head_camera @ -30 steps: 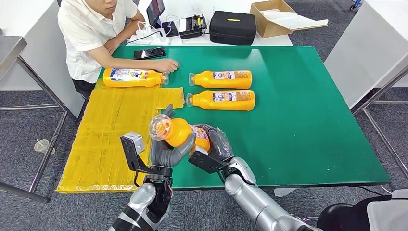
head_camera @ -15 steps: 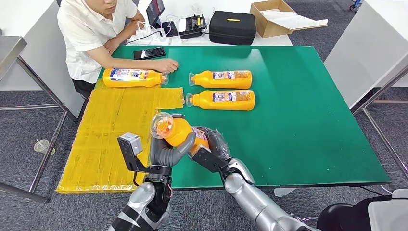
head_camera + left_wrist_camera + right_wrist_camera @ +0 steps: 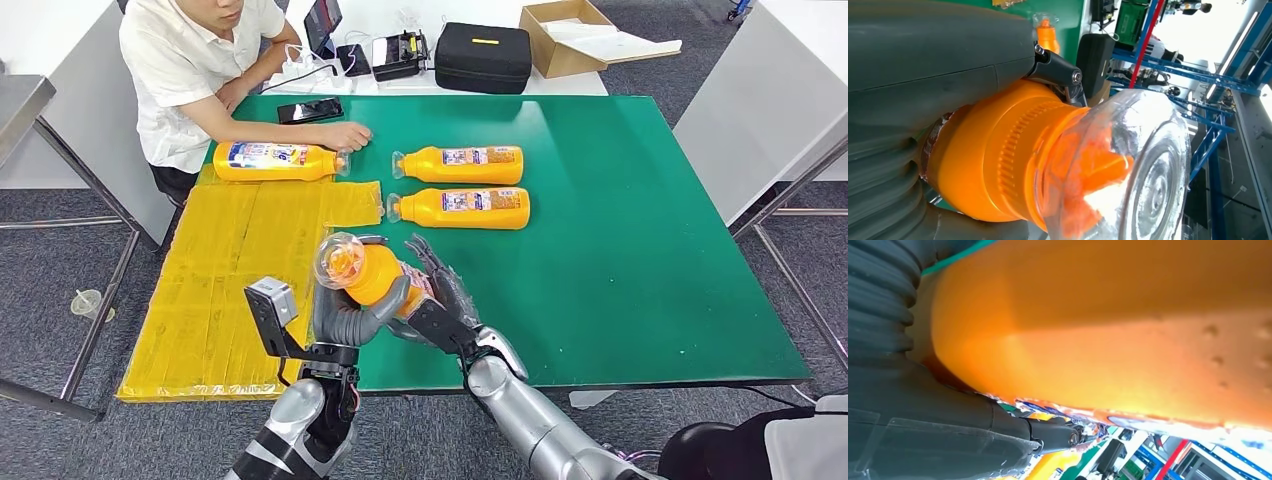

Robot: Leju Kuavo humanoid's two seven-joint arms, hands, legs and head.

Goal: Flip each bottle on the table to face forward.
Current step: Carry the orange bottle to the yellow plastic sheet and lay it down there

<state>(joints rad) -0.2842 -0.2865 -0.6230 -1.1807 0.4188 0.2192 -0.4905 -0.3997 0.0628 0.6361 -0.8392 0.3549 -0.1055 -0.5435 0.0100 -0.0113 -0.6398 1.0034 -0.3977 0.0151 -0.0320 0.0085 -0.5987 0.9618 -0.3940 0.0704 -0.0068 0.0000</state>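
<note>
Orange bottle [image 3: 372,275] gripped at neck by left hand [image 3: 345,315]; right hand [image 3: 440,300] cradles body, fingers loosening. Rotate slowly, label upward, before lowering.

Bright, even overhead light fills the head view; the green counter [image 3: 620,230] carries a pale sheen toward its far edge, and shadows under the lying orange plastic bottles [image 3: 460,207] are short and soft. The left wrist view blows out white at its far background. The right wrist view is close, blurred and hazy orange.
</note>
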